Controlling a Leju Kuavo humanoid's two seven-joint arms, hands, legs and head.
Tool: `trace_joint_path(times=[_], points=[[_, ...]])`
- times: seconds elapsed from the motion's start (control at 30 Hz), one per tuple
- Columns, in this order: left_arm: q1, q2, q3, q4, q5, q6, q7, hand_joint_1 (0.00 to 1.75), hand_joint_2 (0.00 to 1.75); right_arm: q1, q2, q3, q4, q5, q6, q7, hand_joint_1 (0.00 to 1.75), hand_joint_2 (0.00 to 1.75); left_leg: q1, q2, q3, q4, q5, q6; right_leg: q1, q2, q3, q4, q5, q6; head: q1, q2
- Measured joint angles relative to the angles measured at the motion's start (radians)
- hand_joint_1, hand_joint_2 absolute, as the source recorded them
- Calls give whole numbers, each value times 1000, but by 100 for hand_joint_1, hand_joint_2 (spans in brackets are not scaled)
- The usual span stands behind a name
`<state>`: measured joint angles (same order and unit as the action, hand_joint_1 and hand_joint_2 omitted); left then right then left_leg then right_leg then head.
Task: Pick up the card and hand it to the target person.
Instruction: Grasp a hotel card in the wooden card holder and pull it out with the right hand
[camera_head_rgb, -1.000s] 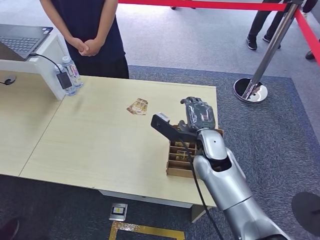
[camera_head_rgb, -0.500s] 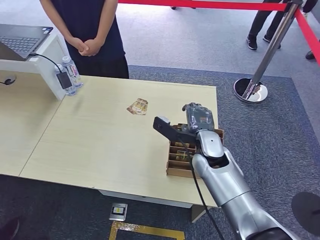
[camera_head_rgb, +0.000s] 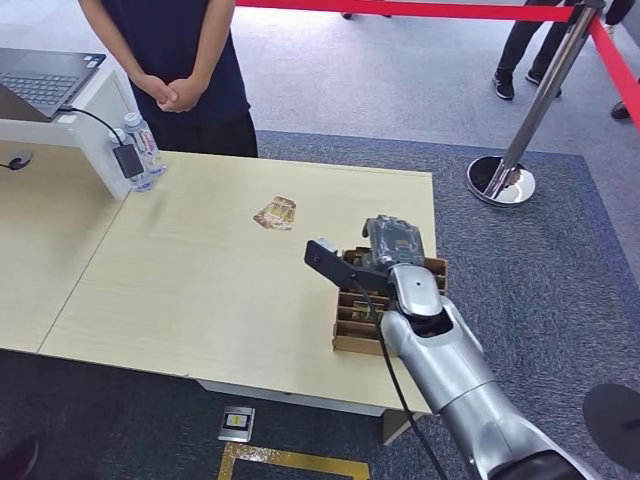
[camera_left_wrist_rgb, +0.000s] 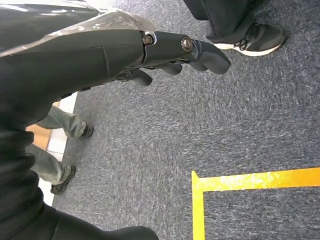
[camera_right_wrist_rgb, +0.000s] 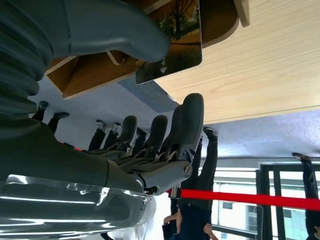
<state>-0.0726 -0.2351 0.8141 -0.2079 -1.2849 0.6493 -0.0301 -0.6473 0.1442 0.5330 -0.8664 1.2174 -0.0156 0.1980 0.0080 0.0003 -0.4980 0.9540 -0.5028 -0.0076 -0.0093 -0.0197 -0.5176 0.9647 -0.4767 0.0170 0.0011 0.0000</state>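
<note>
A wooden card box (camera_head_rgb: 352, 334) stands near the table's right front edge. My right hand (camera_head_rgb: 394, 240) hovers just over its far end, fingers apart and holding nothing. In the right wrist view a printed card (camera_right_wrist_rgb: 177, 35) stands up out of the box (camera_right_wrist_rgb: 94, 70); the thumb (camera_right_wrist_rgb: 113, 30) lies on one side of it and the dark fingers (camera_right_wrist_rgb: 181, 120) on the other, apart from it. Another printed card (camera_head_rgb: 275, 213) lies flat mid-table. The person (camera_head_rgb: 177, 60) stands at the far side, hands clasped. My left hand (camera_left_wrist_rgb: 113, 50) hangs over the carpet, fingers stretched out and holding nothing.
Two water bottles (camera_head_rgb: 141, 150) and a white stand with a laptop (camera_head_rgb: 41, 75) sit at the table's far left. A chrome stanchion (camera_head_rgb: 504, 178) with red rope stands beyond the right end. Yellow tape (camera_left_wrist_rgb: 245, 180) marks the carpet.
My right hand has come down and slightly toward me, from above the table onto the far end of the card box. The card on the table and the person have not moved.
</note>
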Motion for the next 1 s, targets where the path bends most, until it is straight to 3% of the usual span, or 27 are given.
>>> trace_joint_path(times=[0.43,0.77,1.0], points=[[0,-1,2,0,3,4,0,0,175,-1,8,5,23,-3,0,2,86,175,0,0,0,0,0,0,0,0,0,0,0,0,0,0],[0,-1,4,0,3,7,0,0,175,0,11,5,33,-7,-4,9,119,175,0,0,0,0,0,0,0,0,0,0,0,0,0,0],[0,-1,6,0,2,7,0,0,175,0,12,5,33,-8,-6,11,128,175,0,0,0,0,0,0,0,0,0,0,0,0,0,0]])
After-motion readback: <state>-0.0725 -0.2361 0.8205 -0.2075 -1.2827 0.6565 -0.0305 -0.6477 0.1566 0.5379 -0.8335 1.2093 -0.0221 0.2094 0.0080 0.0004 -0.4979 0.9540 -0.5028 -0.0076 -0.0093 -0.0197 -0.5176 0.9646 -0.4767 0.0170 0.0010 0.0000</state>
